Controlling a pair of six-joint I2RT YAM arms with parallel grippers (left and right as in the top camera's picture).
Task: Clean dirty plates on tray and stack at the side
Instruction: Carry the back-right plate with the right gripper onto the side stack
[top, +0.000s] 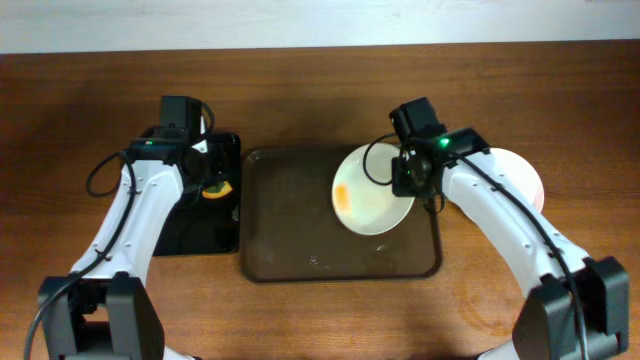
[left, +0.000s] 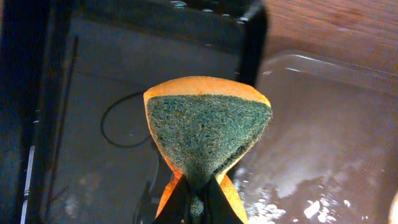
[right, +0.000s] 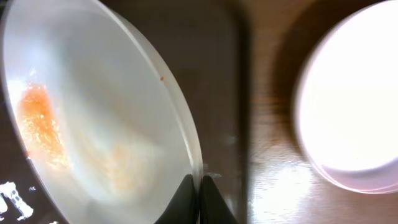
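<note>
A dirty plate (top: 372, 190) (right: 106, 106), white, round and shallow, hangs over the 2 o'clock corner of the dark brown tray (top: 290, 235) (right: 239, 74). It is pinched at its 3 o'clock rim by the right gripper (top: 410, 183) (right: 199, 193), whose jaws are clamped together on the edge. An orange-brown sauce streak (top: 343, 198) (right: 38, 124) marks the plate near its 9 o'clock side, and a fainter smear shows towards the centre in the right wrist view. In that view the plate looks tilted; whether any part of it touches the tray floor cannot be told. The rest of the tray floor shows bare and wet, with small glints of water near its 6 o'clock rim.

Off the tray at 3 o'clock, a clean white plate (top: 520, 175) (right: 354, 99) lies on the wooden table (top: 320, 90), just beside the tray's rim and partly under the right arm. Whether more than one plate is stacked there cannot be told.

At the tray's 9 o'clock side, a smaller black tray (top: 215, 235) (left: 81, 112) sits just beside it. Over this tray's 3 o'clock edge the left gripper (top: 213, 188) (left: 198, 202) holds a sponge (top: 216, 190) (left: 208, 130), its jaws closed tight on the middle so that the sponge fans outward. The left wrist view shows its green scouring face turned to the camera and its orange body at the edges. The sponge is well apart from the dirty plate.
</note>
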